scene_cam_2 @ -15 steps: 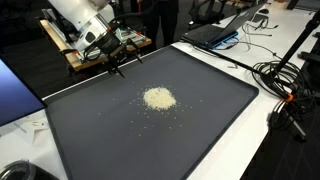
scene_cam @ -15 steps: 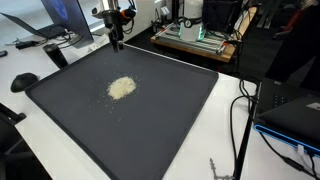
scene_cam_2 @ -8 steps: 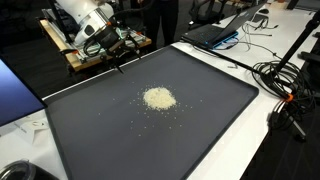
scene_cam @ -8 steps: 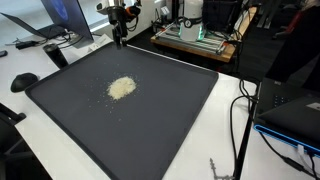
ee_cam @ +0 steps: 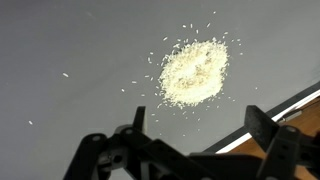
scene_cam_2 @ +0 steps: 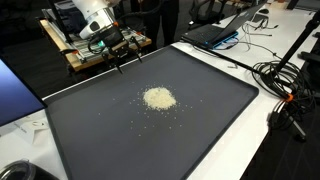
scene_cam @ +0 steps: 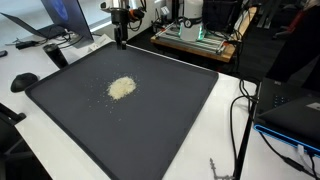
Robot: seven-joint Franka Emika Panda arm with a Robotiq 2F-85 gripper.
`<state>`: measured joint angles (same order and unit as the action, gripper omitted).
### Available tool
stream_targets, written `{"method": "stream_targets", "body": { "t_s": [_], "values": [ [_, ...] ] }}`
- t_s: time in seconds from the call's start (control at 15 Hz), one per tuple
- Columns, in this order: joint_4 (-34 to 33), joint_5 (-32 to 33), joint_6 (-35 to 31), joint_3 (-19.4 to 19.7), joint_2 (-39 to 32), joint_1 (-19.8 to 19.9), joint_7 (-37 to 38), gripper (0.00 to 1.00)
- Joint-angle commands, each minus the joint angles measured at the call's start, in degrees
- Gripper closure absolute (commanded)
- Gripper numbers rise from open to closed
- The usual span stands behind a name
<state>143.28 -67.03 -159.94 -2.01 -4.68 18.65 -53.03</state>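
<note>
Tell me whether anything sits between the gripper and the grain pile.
Nothing visible does. The gripper, jaws open, hangs over the mat's edge. Only bare mat with a few stray grains lies between it and the pile.

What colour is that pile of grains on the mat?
Pale cream, off-white; the pile of grains shows best in the wrist view.

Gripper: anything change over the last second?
The black gripper, jaws open and holding nothing, drifted slightly sideways near the far edge of the dark flat tray. The pale heap of grains and the tray stayed put.
</note>
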Motion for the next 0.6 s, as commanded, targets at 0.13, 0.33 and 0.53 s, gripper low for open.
{"method": "stream_targets", "body": {
  "t_s": [0.13,0.33,0.53],
  "values": [
    [5.5,-9.6,-8.3,-4.0,5.2,-3.1,-3.8,0.00],
    [7.1,-12.3,-12.2,-6.8,6.7,-5.5,-5.0,0.00],
    [8.1,-12.7,-17.3,-9.7,7.4,-8.2,-4.1,0.00]
  ]
}}
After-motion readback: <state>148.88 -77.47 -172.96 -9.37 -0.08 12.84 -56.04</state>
